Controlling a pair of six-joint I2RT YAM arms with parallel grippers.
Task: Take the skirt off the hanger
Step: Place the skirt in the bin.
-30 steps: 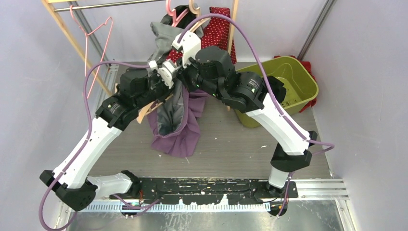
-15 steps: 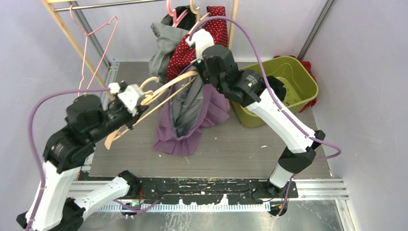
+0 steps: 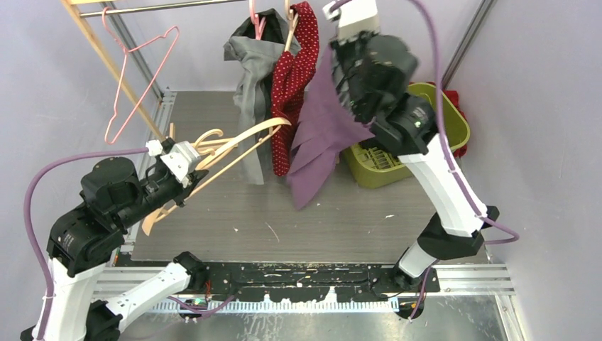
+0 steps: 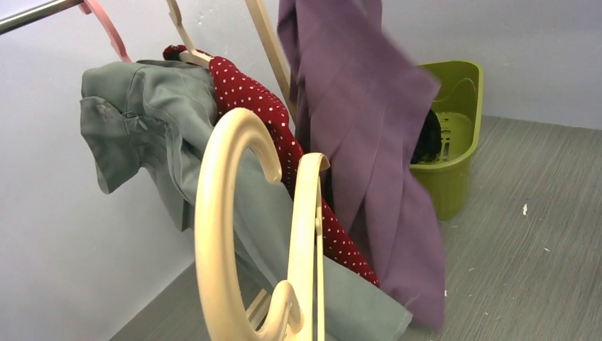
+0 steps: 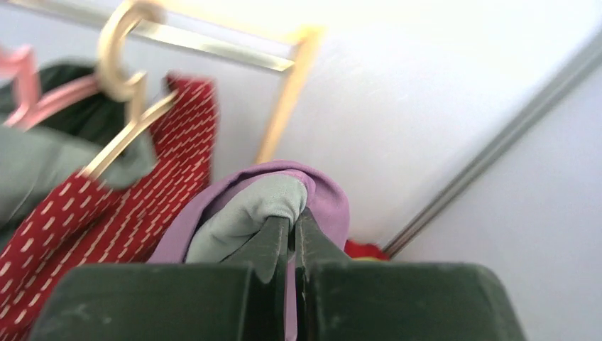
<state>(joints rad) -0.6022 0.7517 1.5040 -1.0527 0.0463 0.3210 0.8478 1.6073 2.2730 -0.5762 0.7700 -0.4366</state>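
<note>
Your right end effector (image 5: 292, 222) is pinching the skirt (image 3: 319, 135) shut, dangling it free of the hanger (image 4: 214, 234) your left end effector (image 3: 186, 156) is clamping. Judging by this, only setting it down is remaining.

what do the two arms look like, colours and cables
The left arm and right arm have white link shells with chunky black joints. A purple cable loops along each. The right claw has dark tapered fingers.

From above, my right arm (image 3: 376, 71) covers my right jaws at the top of the skirt (image 3: 323, 135). In my left wrist view the skirt hides part of the green bin (image 4: 454, 177), and the wooden hanger (image 4: 213, 234) beside the skirt runs off the bottom edge. My right wrist view blurs the red dotted garment (image 5: 85, 234) beside the skirt.
</note>
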